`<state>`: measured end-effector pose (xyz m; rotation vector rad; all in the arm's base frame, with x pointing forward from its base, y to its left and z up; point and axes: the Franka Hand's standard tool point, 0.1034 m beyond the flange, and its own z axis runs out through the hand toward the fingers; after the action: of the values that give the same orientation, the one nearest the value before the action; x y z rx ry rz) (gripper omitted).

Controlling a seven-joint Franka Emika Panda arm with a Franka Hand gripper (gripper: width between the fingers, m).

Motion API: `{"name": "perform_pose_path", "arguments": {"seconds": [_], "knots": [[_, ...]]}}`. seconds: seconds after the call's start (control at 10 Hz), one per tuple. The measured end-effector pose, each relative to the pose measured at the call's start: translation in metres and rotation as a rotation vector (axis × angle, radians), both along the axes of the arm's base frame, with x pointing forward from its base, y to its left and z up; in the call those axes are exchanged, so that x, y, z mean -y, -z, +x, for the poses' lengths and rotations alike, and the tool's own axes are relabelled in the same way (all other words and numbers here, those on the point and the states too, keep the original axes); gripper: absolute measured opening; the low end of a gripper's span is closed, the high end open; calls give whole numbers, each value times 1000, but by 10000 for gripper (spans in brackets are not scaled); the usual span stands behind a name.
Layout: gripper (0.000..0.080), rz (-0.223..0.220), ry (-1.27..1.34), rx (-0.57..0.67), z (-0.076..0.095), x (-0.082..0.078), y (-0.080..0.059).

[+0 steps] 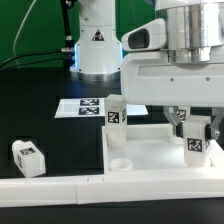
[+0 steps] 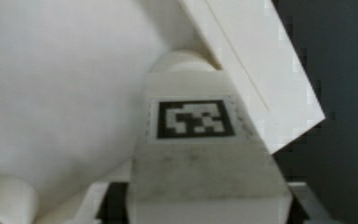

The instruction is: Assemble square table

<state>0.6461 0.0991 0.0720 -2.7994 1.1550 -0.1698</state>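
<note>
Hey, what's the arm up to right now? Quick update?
End effector shut on leg, over tabletop corner. Two legs standing, another loose. Nothing in the way.

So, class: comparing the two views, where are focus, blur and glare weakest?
Exterior view: evenly lit, sharp on the tabletop, though its white surface looks washed out. Wrist view: soft overall, the leg with its tag fairly readable, the gripper fingers at the edge dark and blurred.
</note>
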Motion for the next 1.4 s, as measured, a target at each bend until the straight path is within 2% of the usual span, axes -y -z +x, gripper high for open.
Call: {"name": "perform_pose_path", "arguments": {"seconds": [0.3,0.4,0.6,0.7,0.8,0.9,1.0,1.1,1.2,1.4], "knots": [[288,103,611,-53,-8,-6,1],[288,133,736,-64,-9,-8,1],[288,141,787,-68,-9,-8,1],[288,140,783,-68,-9,-8,2],[463,137,774,-68,-9,-8,2],[582,131,731,-65,-9,-8,3],[582,106,568,-51,-8,-10,1],[636,88,394,-36,-8,-15,-1],[646,75,259,-25,-8,-18,-3],[649,54,161,3,-9,-20,-5]]}}
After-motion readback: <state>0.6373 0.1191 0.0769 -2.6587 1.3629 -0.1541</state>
